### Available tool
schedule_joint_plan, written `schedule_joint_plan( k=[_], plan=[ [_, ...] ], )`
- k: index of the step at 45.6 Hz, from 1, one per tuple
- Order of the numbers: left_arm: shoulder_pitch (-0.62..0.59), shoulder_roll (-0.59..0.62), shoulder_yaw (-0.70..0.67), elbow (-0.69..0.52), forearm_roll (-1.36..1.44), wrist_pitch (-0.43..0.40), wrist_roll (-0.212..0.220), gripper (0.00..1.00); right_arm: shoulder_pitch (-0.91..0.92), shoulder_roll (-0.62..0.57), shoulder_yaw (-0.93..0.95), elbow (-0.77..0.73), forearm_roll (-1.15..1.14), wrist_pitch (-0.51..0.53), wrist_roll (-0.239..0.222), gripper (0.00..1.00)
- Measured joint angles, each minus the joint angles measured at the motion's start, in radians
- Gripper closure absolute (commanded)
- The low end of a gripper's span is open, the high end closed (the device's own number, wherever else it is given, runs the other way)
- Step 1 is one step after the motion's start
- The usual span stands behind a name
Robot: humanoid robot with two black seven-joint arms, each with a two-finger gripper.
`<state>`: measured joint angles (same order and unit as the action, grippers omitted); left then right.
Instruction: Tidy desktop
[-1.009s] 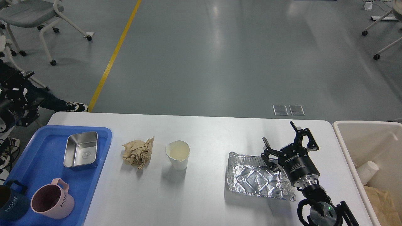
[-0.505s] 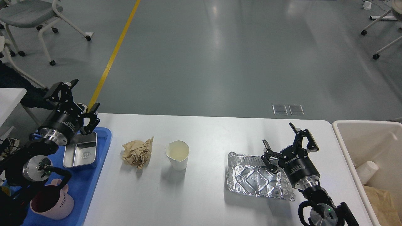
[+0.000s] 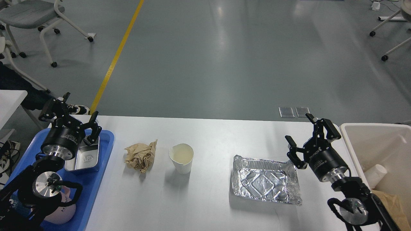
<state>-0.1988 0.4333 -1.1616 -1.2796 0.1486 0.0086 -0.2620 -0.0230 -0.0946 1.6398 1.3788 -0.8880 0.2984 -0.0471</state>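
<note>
The white desktop [image 3: 212,134] holds a crumpled brown paper ball [image 3: 140,156], a white paper cup [image 3: 182,158] and a crinkled foil tray [image 3: 265,183]. My right gripper [image 3: 300,130] is open and empty, above the table just past the foil tray's far right corner, near the beige bin. My left gripper [image 3: 80,107] is open and empty, above the far edge of the blue tray [image 3: 93,183], over the steel dish [image 3: 84,157].
The blue tray at the left also holds a pink mug [image 3: 62,211], partly hidden by my left arm. A beige bin [image 3: 359,141] at the right edge holds a white cup [image 3: 375,175] and brown paper [image 3: 390,200]. Chairs stand on the floor beyond.
My left arm came into view over the blue tray, then drew back slightly leftward. My right gripper moved right and farther, off the foil tray toward the bin.
</note>
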Motion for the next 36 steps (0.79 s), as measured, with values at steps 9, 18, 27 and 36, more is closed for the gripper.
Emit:
schedule_joint_plan(
  k=[9,18,27,36],
  plan=[
    [-0.019,0.005,-0.001,0.042,0.008,-0.007,0.006,0.04,0.006,-0.116,0.001,0.015,-0.215,-0.032,0.003,0.0],
    [-0.022,0.005,0.0,0.044,0.009,-0.036,0.006,0.04,0.001,-0.223,-0.002,0.049,-0.507,-0.08,0.003,0.0],
    [-0.022,0.005,-0.008,0.045,0.008,-0.055,-0.002,0.04,-0.004,-0.497,-0.068,0.068,-0.545,-0.054,0.01,0.0],
    [0.008,-0.011,-0.043,0.052,0.004,-0.177,-0.005,0.04,0.0,-0.65,-0.093,0.085,-0.631,-0.048,0.052,0.0]
  ],
)
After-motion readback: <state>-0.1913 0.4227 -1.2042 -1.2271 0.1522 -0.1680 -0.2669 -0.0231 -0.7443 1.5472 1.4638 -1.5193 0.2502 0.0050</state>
